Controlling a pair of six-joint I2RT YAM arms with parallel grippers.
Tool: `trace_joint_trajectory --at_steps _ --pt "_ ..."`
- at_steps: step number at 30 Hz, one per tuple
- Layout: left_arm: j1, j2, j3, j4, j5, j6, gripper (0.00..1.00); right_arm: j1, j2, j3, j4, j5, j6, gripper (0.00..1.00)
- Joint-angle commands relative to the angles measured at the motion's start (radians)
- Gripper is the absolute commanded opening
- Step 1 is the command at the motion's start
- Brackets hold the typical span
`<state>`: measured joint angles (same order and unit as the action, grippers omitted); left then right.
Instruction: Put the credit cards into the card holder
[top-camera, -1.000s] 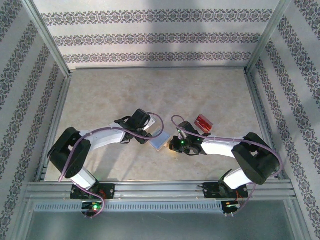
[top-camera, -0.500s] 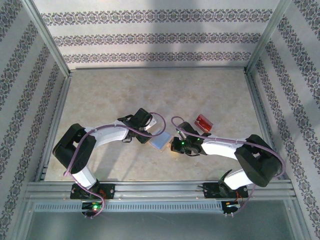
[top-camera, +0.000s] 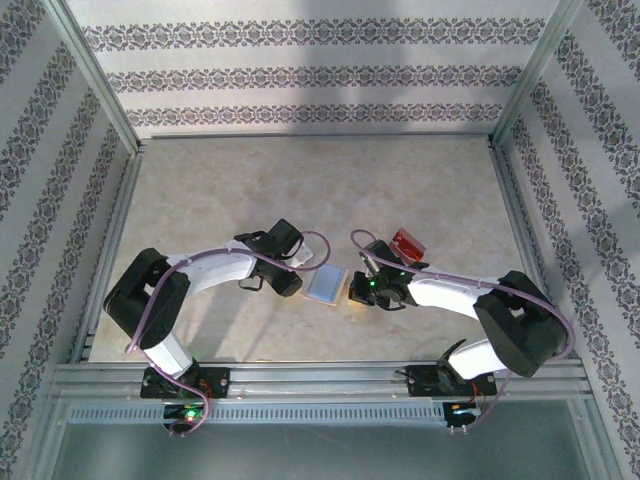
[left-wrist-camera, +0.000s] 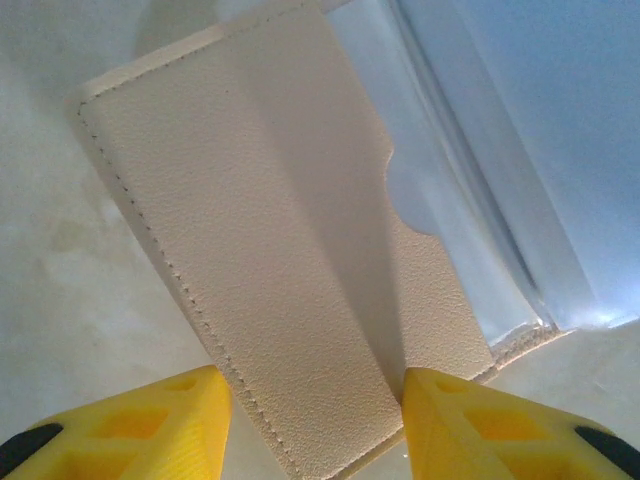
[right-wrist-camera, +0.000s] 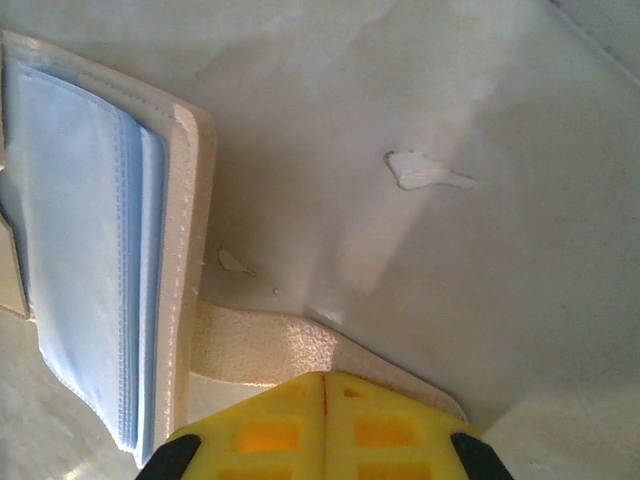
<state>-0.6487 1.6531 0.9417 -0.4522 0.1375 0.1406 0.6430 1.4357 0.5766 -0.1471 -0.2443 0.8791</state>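
Observation:
The tan card holder (top-camera: 326, 285) lies open mid-table, its pale blue-grey pockets (right-wrist-camera: 90, 240) facing up. My left gripper (top-camera: 292, 283) is at its left edge. In the left wrist view the tan flap (left-wrist-camera: 280, 250) lies between the yellow fingers of that gripper (left-wrist-camera: 310, 425); the right finger touches the flap's edge and the left finger stands a little off it. My right gripper (top-camera: 358, 290) is at the holder's right side, shut (right-wrist-camera: 325, 385), its tips resting on the snap tab (right-wrist-camera: 290, 345). A red credit card (top-camera: 406, 243) lies just behind the right arm.
Metal frame rails (top-camera: 320, 378) run along the near edge, and patterned walls (top-camera: 310, 75) close in the other three sides. Small white flecks (right-wrist-camera: 430, 172) mark the beige tabletop (top-camera: 320, 190). Open room lies toward the back.
The left jaws have narrowed around the card holder's flap. The holder and the right gripper have shifted slightly right. The right gripper stayed shut.

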Motion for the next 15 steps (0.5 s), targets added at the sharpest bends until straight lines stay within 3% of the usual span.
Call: trace_joint_trajectory --at_steps 1,9,15 --pt "-0.009 -0.037 -0.008 -0.020 0.045 -0.054 0.48 -0.006 -0.014 0.025 -0.078 0.004 -0.017 0.03" --pt "-0.009 -0.075 0.095 -0.081 0.135 -0.094 0.67 0.022 -0.090 0.085 -0.180 0.018 -0.015 0.04" --pt "-0.009 -0.037 0.139 -0.084 0.179 -0.142 0.72 0.021 -0.167 0.065 -0.156 0.043 0.014 0.04"
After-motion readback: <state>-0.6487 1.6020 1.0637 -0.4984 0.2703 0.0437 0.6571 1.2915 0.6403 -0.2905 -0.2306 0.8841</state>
